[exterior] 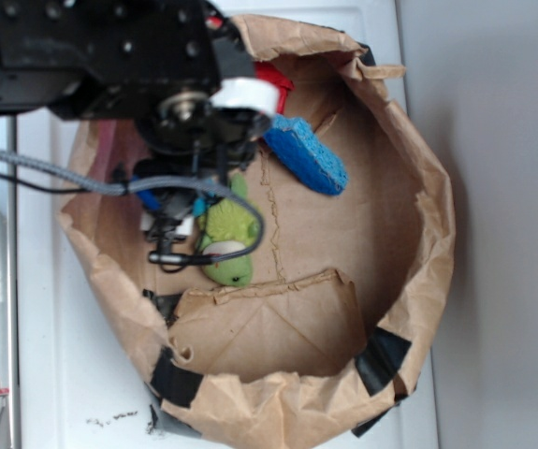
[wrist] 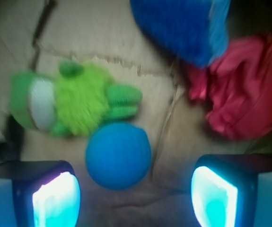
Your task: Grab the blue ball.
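Your gripper (wrist: 135, 196) hangs wide over the ball (wrist: 118, 156), off toward one pad (wrist: 56, 198); recentre so both pads meet it.

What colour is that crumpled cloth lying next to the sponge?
Red. The crumpled cloth shows best in the wrist view, beside the blue sponge.

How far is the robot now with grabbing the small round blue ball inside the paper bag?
Done: the arm is inside the crumpled brown paper bag, above the small round teal-blue ball. Now: the claw is open, with the ball lying off-centre between its fingers, nearer one, beside the fuzzy green plush toy. Left: centring, lowering, closing on the ball and lifting it. No finger touches it yet.
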Available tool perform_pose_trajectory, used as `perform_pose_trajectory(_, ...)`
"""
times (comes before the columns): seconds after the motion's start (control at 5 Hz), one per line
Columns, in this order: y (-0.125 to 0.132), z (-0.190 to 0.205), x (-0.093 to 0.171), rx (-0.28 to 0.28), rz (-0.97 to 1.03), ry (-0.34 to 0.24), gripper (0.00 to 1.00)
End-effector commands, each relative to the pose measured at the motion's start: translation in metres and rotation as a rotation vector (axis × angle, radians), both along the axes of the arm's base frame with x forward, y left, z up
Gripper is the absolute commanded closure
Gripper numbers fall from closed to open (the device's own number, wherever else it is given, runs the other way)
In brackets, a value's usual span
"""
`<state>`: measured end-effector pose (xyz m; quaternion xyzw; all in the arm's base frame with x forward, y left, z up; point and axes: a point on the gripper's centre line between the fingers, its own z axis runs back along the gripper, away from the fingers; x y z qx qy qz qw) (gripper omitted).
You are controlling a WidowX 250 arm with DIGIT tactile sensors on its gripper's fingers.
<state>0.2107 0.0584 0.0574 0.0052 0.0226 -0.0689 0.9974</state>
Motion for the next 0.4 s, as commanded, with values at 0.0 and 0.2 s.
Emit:
perform_pose_trajectory(0.0,-0.016,-0.024,0.004,0.018,0.003,-0.053,0.0)
perform_pose_trajectory(0.2,-0.021,-0.035,0.003,0.037,-0.006,-0.076,0.0)
